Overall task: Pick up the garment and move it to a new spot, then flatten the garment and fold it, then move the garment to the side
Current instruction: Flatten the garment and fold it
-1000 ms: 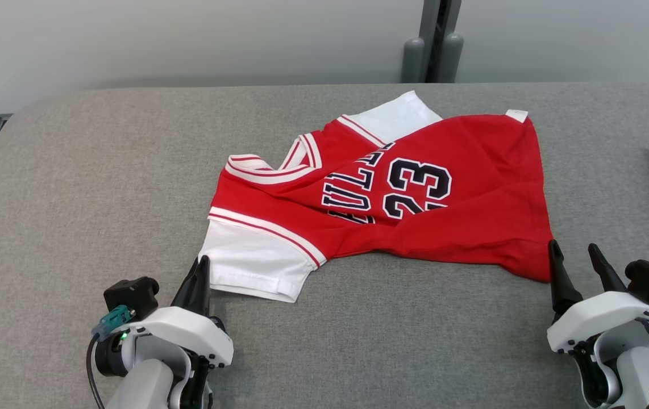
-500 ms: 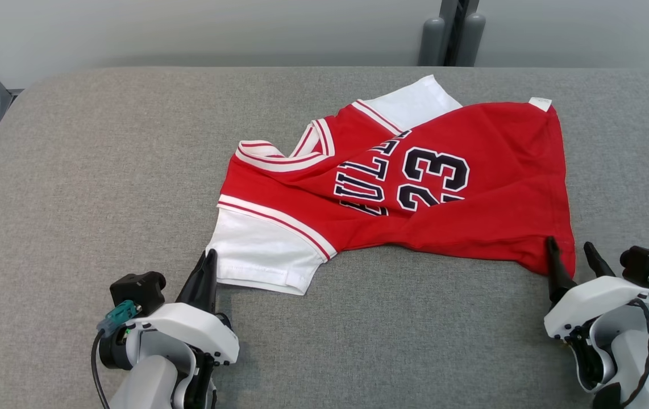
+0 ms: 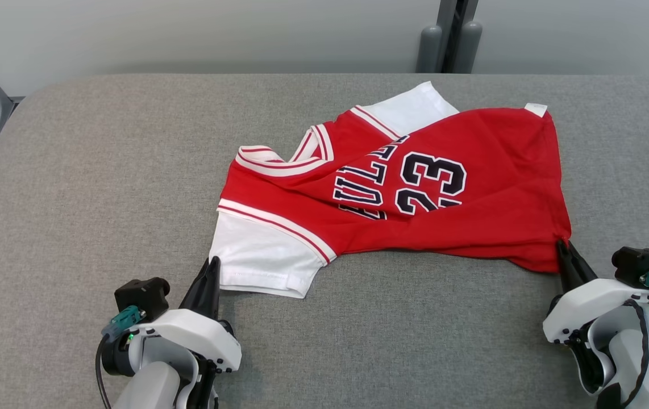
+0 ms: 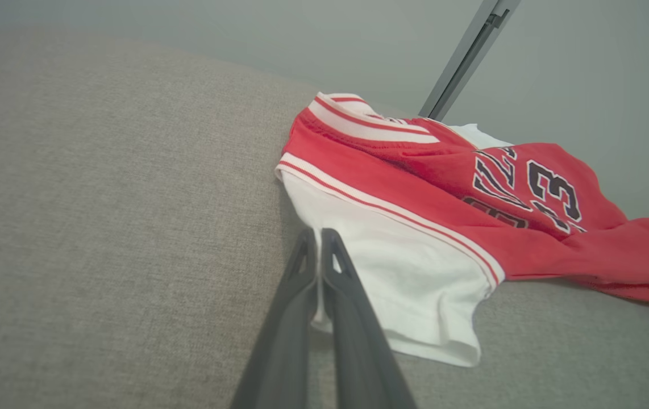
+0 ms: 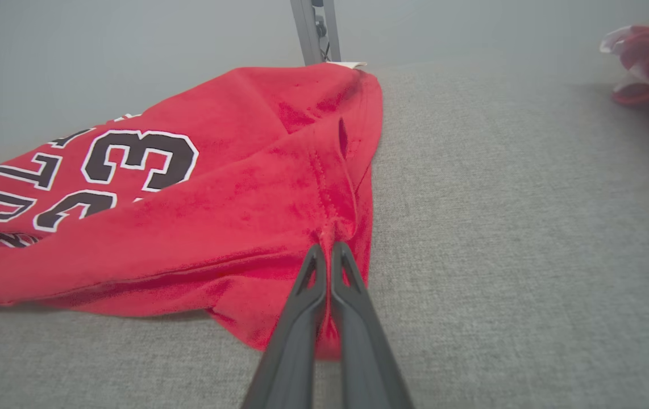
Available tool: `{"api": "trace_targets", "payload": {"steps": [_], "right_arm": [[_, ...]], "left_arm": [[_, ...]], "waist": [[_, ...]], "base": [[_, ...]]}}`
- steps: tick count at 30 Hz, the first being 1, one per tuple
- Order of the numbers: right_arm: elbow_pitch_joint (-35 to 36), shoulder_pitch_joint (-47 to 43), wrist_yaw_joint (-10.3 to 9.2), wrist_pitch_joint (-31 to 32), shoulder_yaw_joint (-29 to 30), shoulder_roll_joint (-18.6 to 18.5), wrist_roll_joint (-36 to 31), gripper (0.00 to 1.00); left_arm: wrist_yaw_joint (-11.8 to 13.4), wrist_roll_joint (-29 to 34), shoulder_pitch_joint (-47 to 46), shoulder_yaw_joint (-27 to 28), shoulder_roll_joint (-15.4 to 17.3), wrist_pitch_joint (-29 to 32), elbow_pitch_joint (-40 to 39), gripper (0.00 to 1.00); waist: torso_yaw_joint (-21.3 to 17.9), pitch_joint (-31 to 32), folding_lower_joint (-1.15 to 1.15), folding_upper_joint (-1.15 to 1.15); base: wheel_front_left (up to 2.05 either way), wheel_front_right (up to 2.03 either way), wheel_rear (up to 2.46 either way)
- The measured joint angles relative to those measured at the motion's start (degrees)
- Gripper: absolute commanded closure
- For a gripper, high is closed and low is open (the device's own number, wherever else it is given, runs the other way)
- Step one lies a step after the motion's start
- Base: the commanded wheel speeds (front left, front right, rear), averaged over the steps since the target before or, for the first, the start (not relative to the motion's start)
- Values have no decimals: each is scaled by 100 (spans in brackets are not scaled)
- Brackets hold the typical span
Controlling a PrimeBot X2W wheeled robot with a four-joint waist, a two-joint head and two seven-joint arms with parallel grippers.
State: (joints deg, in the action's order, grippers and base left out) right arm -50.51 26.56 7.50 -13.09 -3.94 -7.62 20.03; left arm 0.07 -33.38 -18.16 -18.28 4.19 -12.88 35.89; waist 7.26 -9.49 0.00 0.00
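Garment (image 3: 392, 187), a red jersey, lies rumpled on the grey table (image 3: 103, 170), directly ahead of both claws. My right gripper (image 3: 563, 250) is clamped on the red hem corner at its tips. My left gripper (image 3: 211, 267) is closed, seemingly nipping the white sleeve edge. Two wide-set holds should lift it taut. Another red cloth (image 5: 648, 62) lies well to the right.
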Motion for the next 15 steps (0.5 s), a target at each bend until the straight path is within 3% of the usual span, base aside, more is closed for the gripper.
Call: {"api": "trace_targets", "payload": {"steps": [7,13,15], "right_arm": [[246,-67,0,-154,-181,-167,-327,100],[1154,-322,0,-186,-132,-309,-655,100],[1570,-406,0,-191,-45,-354,-748,100]], "left_arm": [[9,-49,62,3,21,-2,-29,100],[-19,-192,132,77,63,-16,-260,100],[-130,-307,138,105,62,44,-460,100]], "waist": [[-54,174,0,0],[-154,326,0,0],[-196,383,0,0]], "base": [[0,0,0],[0,0,0],[0,0,0]]}}
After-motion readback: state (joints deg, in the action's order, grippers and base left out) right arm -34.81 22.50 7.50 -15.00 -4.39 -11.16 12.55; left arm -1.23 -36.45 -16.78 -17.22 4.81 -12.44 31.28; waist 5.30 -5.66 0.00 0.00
